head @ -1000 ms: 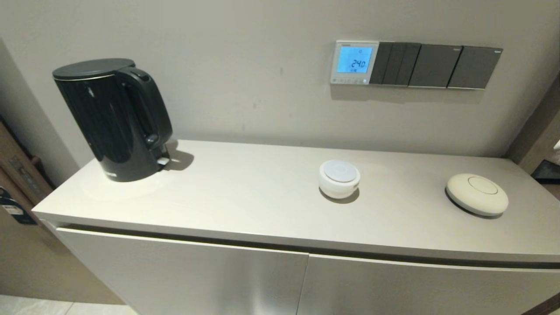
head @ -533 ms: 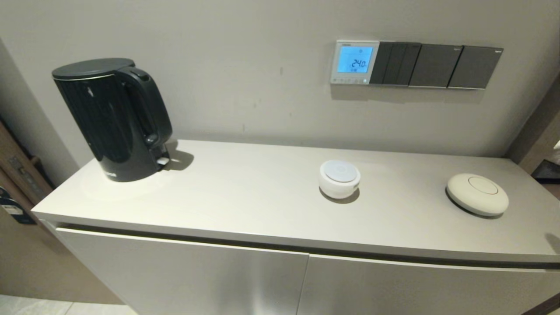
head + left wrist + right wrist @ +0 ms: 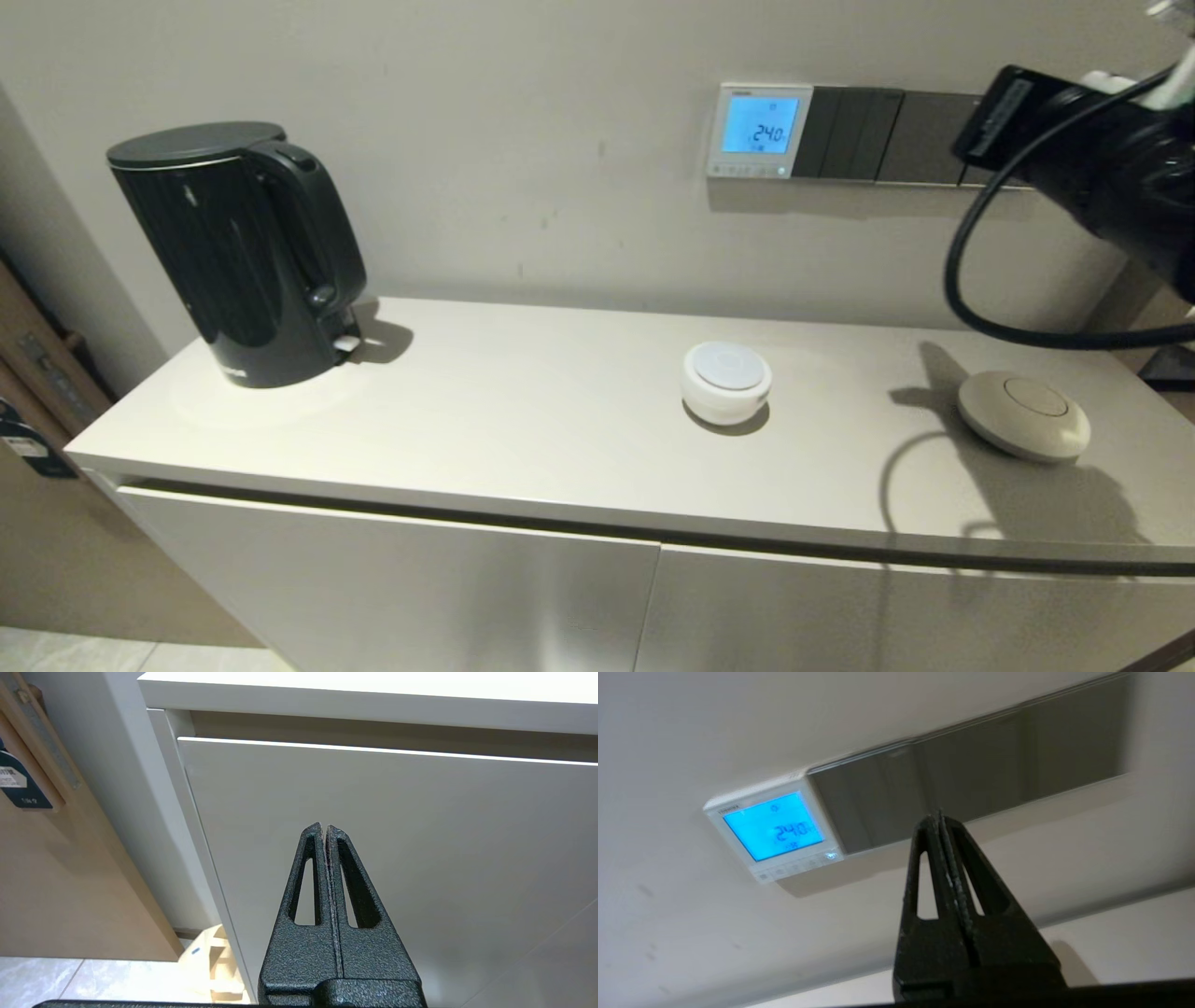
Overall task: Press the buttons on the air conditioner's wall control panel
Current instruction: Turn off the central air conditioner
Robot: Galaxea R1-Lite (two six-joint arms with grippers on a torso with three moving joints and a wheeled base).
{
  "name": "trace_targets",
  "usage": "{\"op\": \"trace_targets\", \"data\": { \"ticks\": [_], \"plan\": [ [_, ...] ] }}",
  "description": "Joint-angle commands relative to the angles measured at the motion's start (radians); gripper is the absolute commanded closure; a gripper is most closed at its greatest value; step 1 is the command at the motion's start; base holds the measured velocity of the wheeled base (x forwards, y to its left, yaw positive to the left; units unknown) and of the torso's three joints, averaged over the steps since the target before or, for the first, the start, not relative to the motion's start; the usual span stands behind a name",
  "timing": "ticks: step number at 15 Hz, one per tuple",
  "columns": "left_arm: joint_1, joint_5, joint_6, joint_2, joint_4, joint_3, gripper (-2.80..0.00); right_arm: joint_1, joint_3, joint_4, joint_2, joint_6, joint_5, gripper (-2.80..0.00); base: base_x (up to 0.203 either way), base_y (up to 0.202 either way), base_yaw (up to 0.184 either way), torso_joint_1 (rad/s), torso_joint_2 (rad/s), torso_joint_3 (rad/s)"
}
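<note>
No press made yet: the right gripper [image 3: 941,816], fingers pinched together, hangs at four o'clock of the lit control panel [image 3: 773,828], its buttons [image 3: 794,868] untouched.

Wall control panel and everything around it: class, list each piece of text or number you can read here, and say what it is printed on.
"24.0": blue screen of the wall control panel.
Small word on the panel's top frame: blurred, unreadable.
Small symbols above and below the digits: too small to read.
Buttons: markings too small to read.
Dark tag beside the cabinet: print too small to read.
Kettle: no readable text.
</note>
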Motion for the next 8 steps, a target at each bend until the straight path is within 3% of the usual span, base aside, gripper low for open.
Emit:
{"op": "trace_targets", "data": {
  "ticks": [1, 4, 8],
  "plan": [
    [0.0, 0.0, 0.0, 0.001, 0.0, 0.0, 0.0, 0.02, -0.083, -0.049, 0.218, 0.014, -0.015, 0.0, 0.0, 0.0, 0.0, 0.0, 0.0, 0.0],
    [0.001, 0.0, 0.0, 0.0, 0.0, 0.0, 0.0, 0.028, -0.205, -0.116, 0.349, 0.01, -0.023, 0.0, 0.0, 0.0, 0.0, 0.0, 0.0, 0.0],
    [0.0, 0.0, 0.0, 0.0, 0.0, 0.0, 0.0, 0.059, -0.224, -0.127, 0.39, 0.005, -0.022, 0.0, 0.0, 0.0, 0.0, 0.0, 0.0, 0.0]
  ]
}}
